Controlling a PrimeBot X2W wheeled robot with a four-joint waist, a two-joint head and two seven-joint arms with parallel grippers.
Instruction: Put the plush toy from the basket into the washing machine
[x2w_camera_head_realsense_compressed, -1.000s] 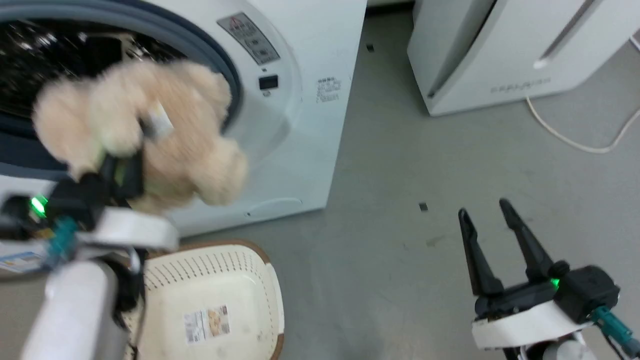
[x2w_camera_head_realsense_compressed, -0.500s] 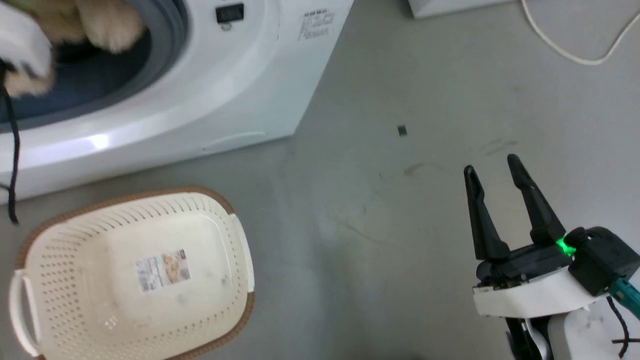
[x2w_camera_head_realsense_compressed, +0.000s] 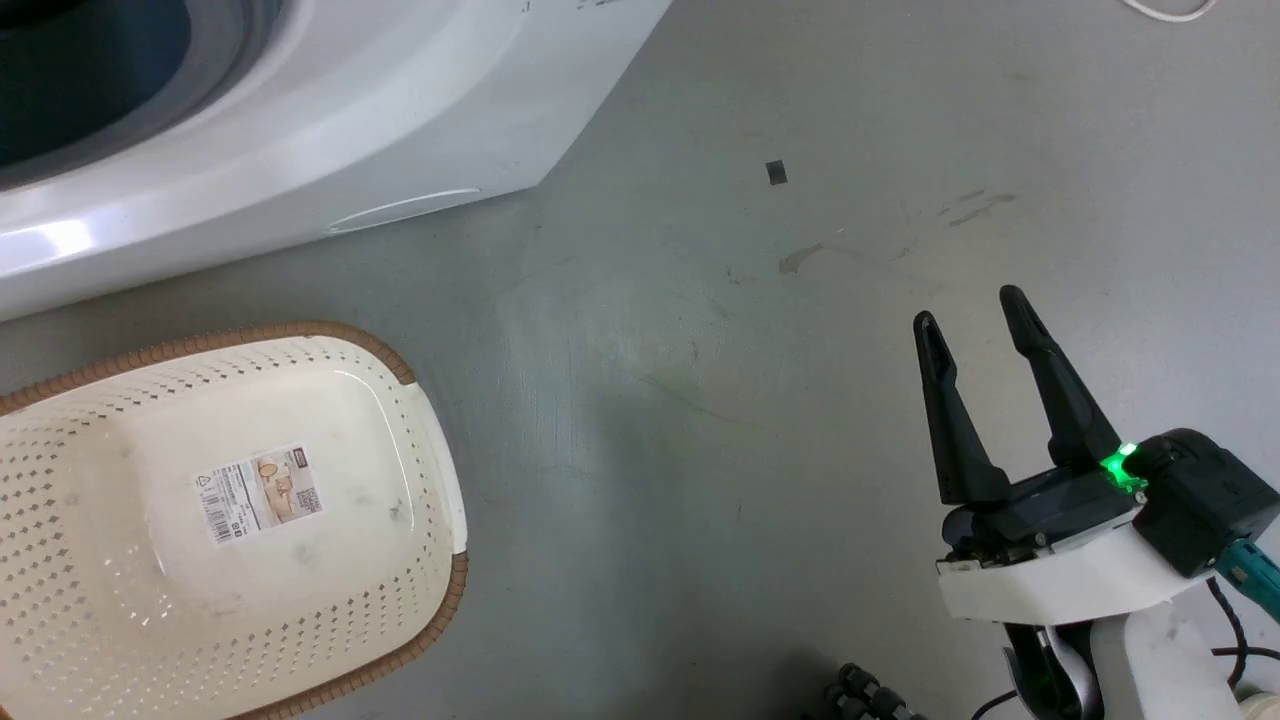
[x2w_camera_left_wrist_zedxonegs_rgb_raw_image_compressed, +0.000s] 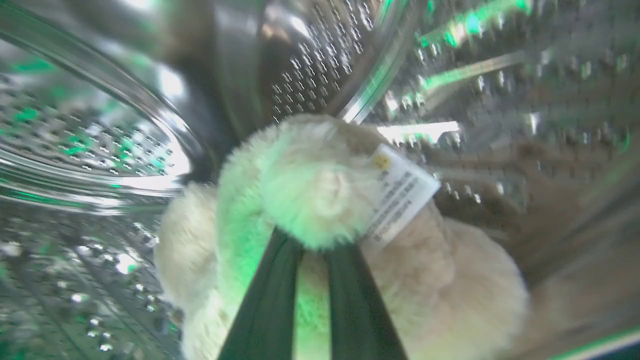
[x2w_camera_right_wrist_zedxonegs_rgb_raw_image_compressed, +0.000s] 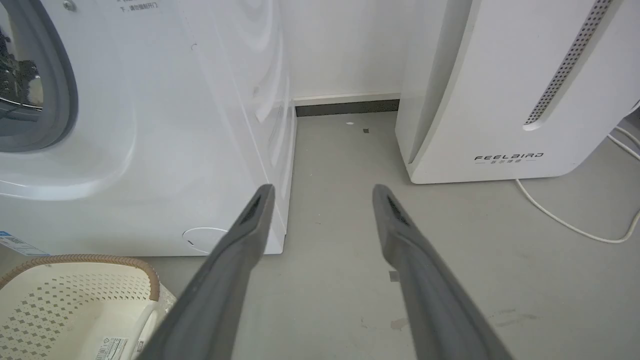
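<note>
Inside the shiny perforated steel drum (x2w_camera_left_wrist_zedxonegs_rgb_raw_image_compressed: 100, 150), the left tool (x2w_camera_left_wrist_zedxonegs_rgb_raw_image_compressed: 314, 250) has its two long dark fingers drawn close together and clamped on the fluffy cream-beige plush toy (x2w_camera_left_wrist_zedxonegs_rgb_raw_image_compressed: 310, 200). The fingertips are buried in its fur. The plush toy is within the drum, its lumpy body spreading to both sides of the fingers, and its small white sewn-in tag (x2w_camera_left_wrist_zedxonegs_rgb_raw_image_compressed: 400, 197) sticks out to the right of them. Green light tints the fur and the metal.

In the head view, the large white front-loading washing machine (x2w_camera_head_realsense_compressed: 300, 150) fills the upper left, with the dark lower edge of its round port at the corner. Below it, on the grey floor (x2w_camera_head_realsense_compressed: 650, 450), stands the cream-white perforated plastic basket (x2w_camera_head_realsense_compressed: 100, 620) with its brown rim. Its bottom is in plain sight and bears a printed label (x2w_camera_head_realsense_compressed: 258, 493). The basket is near the machine's front but apart from it. Further right a small dark square (x2w_camera_head_realsense_compressed: 776, 172) lies on the floor. At the lower right the right tool (x2w_camera_head_realsense_compressed: 968, 308) hangs over bare floor, its fingers spread wide apart and gripping nothing.

In the right wrist view, the grey rubber port seal (x2w_camera_right_wrist_zedxonegs_rgb_raw_image_compressed: 65, 90) shows at the left and the basket's corner at the lower left. The spread fingers stand in the middle, and the white "FEELBIRD" appliance (x2w_camera_right_wrist_zedxonegs_rgb_raw_image_compressed: 500, 100) stands at the right, with a pale cord (x2w_camera_right_wrist_zedxonegs_rgb_raw_image_compressed: 565, 225) trailing on the floor.
</note>
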